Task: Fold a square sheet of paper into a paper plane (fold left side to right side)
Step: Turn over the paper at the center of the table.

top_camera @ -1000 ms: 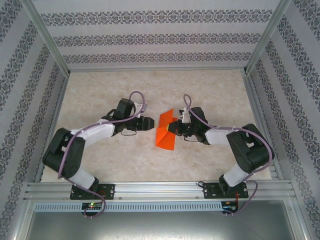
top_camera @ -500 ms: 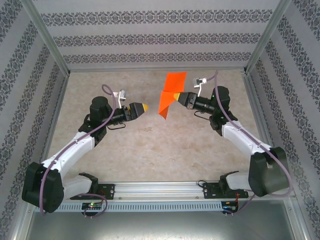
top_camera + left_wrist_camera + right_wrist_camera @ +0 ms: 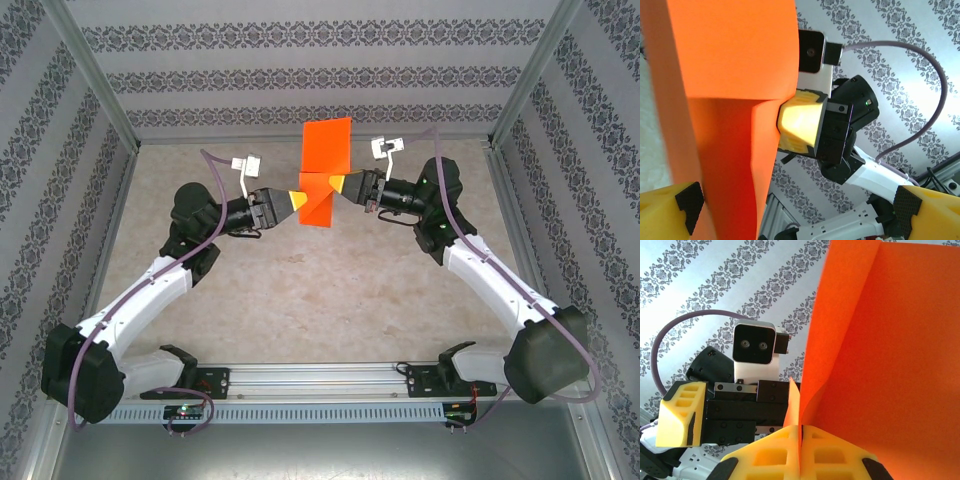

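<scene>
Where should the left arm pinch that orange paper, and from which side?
Probably its free left edge, coming from the left: the orange paper stands upright in mid-air, the right end effector pinches its right side, and the open left end effector faces that edge.

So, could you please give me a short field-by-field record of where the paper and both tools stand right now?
paper: the square sheet of paper, orange, partly folded with a visible crease
paper position: in the air above the table, between the two arms
right tool: shut on the sheet, pinching it at one edge
left tool: open, the sheet passing between its fingers, close to one pad, not clamped
support: the right tool alone appears to carry the sheet
</scene>
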Controlling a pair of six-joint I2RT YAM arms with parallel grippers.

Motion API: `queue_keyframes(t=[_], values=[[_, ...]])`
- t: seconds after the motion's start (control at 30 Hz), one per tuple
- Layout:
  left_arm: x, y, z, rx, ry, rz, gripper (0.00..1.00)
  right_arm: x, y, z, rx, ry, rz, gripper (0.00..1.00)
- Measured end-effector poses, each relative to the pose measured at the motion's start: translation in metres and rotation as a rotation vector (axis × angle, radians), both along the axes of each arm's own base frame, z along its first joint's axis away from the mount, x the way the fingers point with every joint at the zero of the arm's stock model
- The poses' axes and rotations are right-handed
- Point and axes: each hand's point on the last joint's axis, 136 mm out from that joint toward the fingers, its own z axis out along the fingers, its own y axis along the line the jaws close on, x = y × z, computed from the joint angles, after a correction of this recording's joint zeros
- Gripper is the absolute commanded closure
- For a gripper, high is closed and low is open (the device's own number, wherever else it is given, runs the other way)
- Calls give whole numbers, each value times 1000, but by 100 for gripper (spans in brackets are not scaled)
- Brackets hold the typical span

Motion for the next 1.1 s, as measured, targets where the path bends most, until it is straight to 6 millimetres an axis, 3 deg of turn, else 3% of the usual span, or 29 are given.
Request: queue_keyframes(t=[0.17, 0.37, 0.6, 0.8, 1.1], values=[[0, -2, -5, 11, 18, -2, 1, 0, 0, 2, 2, -4, 2, 100], [-5, -14, -11, 19, 29, -43, 14, -7, 6, 9, 21, -19, 26, 100], [-5, -16, -12, 27, 15, -41, 19, -10, 7, 14, 34, -29, 34, 100], [-5, -15, -12, 24, 16, -41, 36, -16, 4, 21, 42, -49, 35, 100], [-8, -14, -8, 19, 3, -41, 69, -17, 4, 20, 38, -40, 34, 99]])
